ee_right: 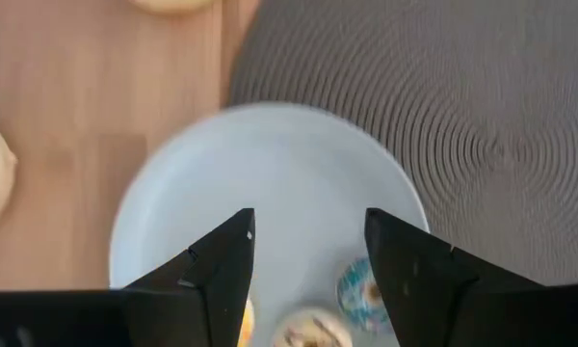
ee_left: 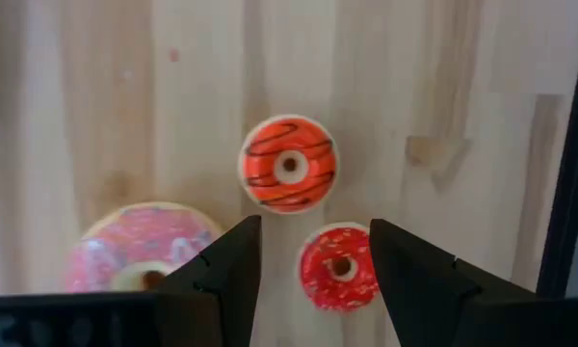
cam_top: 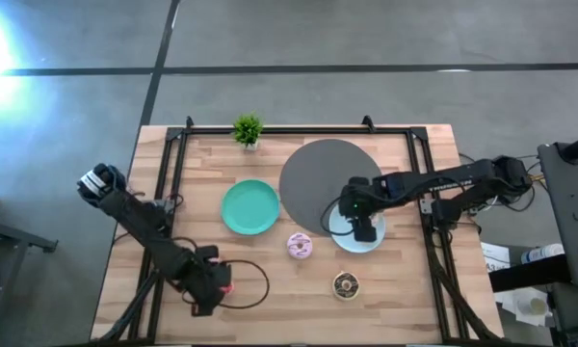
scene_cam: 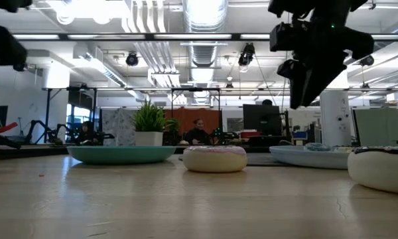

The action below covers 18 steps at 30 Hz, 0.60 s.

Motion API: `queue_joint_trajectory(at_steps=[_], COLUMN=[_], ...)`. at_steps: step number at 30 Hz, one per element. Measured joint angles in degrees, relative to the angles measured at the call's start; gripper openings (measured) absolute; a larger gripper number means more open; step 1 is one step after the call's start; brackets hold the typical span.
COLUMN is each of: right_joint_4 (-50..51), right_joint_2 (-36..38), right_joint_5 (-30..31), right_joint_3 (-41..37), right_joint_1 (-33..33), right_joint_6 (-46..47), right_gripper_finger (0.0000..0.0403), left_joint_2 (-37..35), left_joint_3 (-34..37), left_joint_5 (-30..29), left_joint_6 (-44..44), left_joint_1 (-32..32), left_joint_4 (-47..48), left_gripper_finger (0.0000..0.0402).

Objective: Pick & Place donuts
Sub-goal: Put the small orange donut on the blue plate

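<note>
My left gripper (ee_left: 315,231) is open near the table's near left corner (cam_top: 210,286), pointing down, above a tiny red donut (ee_left: 339,267) without touching it. An orange striped donut (ee_left: 289,164) and a pink donut (ee_left: 140,260) lie flat beside it. My right gripper (ee_right: 308,222) hangs open above the pale blue plate (ee_right: 260,183), which holds several tiny donuts, one with blue frosting (ee_right: 358,289). The lilac-white frosted donut (cam_top: 300,246) and the chocolate donut (cam_top: 346,284) lie flat on the wood.
A teal plate (cam_top: 250,207) sits left of the big grey disc (cam_top: 328,178). The pale blue plate (cam_top: 358,233) overlaps the disc's near right edge. A small potted plant (cam_top: 248,130) stands at the far edge. Black frame rails (cam_top: 178,173) run along both table sides.
</note>
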<state>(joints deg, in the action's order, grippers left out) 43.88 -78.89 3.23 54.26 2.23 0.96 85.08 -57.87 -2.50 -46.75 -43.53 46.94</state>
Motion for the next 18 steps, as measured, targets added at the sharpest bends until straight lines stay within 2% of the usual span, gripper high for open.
queue_joint_trajectory(at_steps=[3, 7, 12, 18], right_joint_4=[-2.3, -4.0, -4.2, -4.2], right_joint_2=[0.0, 0.0, 0.0, 0.0], right_joint_5=[0.0, 0.0, 0.0, -0.1], right_joint_3=[0.0, 0.0, 0.0, 0.0], right_joint_1=[0.2, 0.2, 0.5, 1.7], right_joint_6=[2.3, 3.2, 3.9, 6.2], right_gripper_finger=[0.0190, 0.0190, 0.0190, 0.0190], left_joint_2=[0.0, 0.0, 0.0, 0.0], left_joint_3=[1.7, 4.4, 8.0, 10.8], left_joint_5=[-0.2, -1.2, -3.8, -2.4], left_joint_6=[-2.7, -2.0, -2.1, -0.1], left_joint_1=[-0.1, 0.7, 2.7, 3.7], left_joint_4=[-3.2, -9.4, -10.6, -14.8], left_gripper_finger=[0.0167, 0.0167, 0.0167, 0.0166])
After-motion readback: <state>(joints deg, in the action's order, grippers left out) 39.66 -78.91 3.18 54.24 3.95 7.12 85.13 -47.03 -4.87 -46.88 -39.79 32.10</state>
